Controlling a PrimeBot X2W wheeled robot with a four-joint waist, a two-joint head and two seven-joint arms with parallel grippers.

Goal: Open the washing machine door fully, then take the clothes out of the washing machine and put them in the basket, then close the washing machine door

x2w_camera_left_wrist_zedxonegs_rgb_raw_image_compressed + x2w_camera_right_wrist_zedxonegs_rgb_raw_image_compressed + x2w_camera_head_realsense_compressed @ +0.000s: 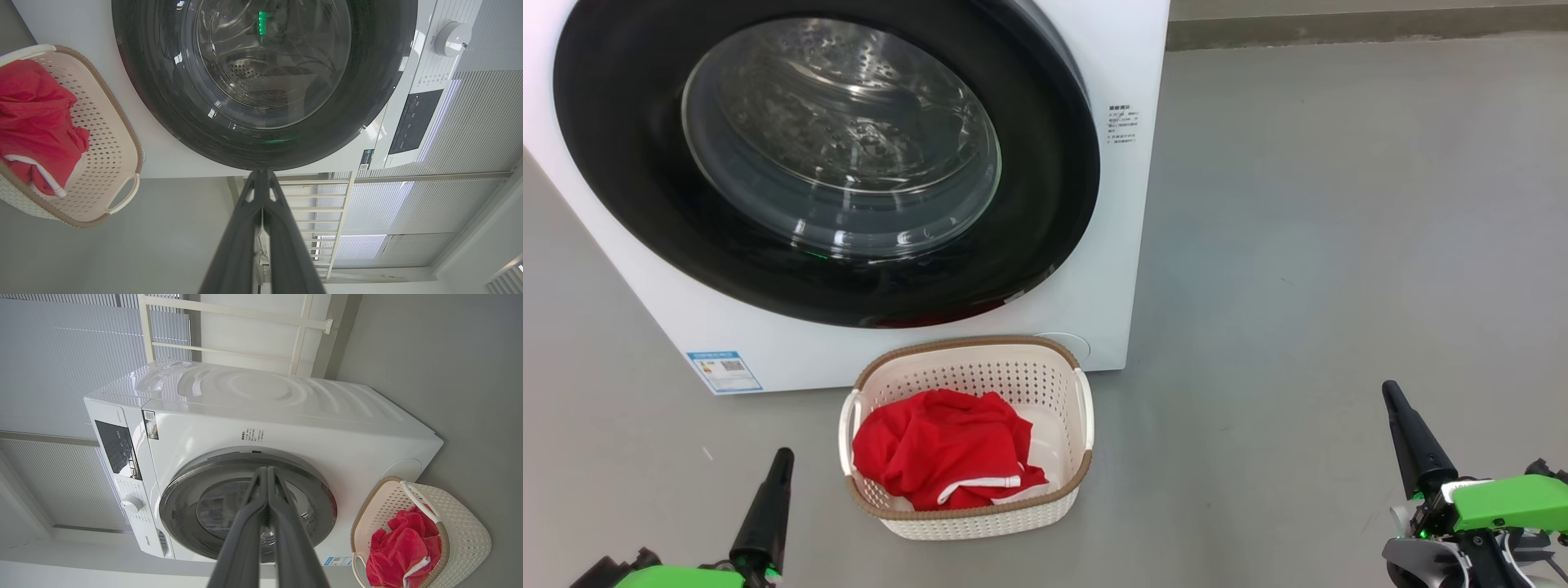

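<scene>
The white washing machine point(1111, 261) stands ahead with its round washing machine door point(629, 204) shut flat against the front, black rim around clear glass. The steel drum shows through the glass. In front of it on the floor sits the cream basket point(1085, 408) holding the red clothes point(943, 457) with white trim. My left gripper point(783, 456) is shut and empty at the lower left, left of the basket. My right gripper point(1390, 390) is shut and empty at the lower right, well away from the basket. The wrist views show each gripper's fingers pressed together, left point(261, 173) and right point(267, 469).
Grey floor point(1339, 245) stretches to the right of the machine up to a wall skirting. A blue label point(723, 371) marks the machine's lower left front. The control panel point(118, 451) and dial point(131, 504) sit at the machine's top, with blinds behind.
</scene>
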